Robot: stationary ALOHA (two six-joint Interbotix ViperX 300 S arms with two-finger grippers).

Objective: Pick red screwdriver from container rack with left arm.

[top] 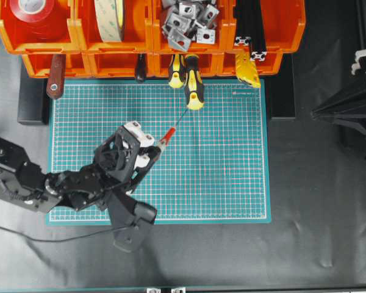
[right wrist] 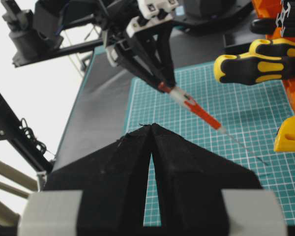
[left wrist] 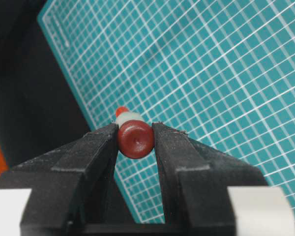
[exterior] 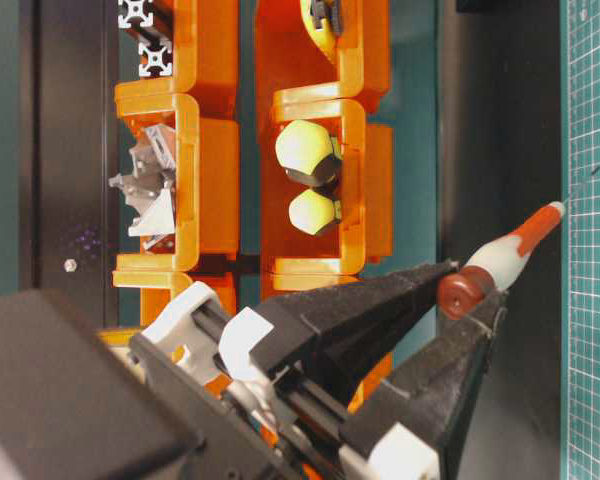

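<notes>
The red screwdriver (top: 168, 135) hangs above the green mat, clear of the orange container rack (top: 85, 63), with its thin shaft pointing toward the rack. My left gripper (top: 157, 146) is shut on its rear end. In the left wrist view the two black fingers (left wrist: 101, 147) press on the dark red end cap (left wrist: 135, 139), with the white band just beyond it. The table-level view shows the screwdriver (exterior: 505, 255) sticking out past the fingertips. My right gripper (right wrist: 151, 127) is shut, holds nothing, and looks at the screwdriver (right wrist: 191, 105) from the right.
Two yellow-and-black screwdrivers (top: 194, 85) poke out of the rack's lower row, close to the red screwdriver's tip. A maroon handle (top: 55, 76) hangs at the rack's left and a yellow piece (top: 248, 70) at its right. The green cutting mat (top: 232, 171) spreads below the rack.
</notes>
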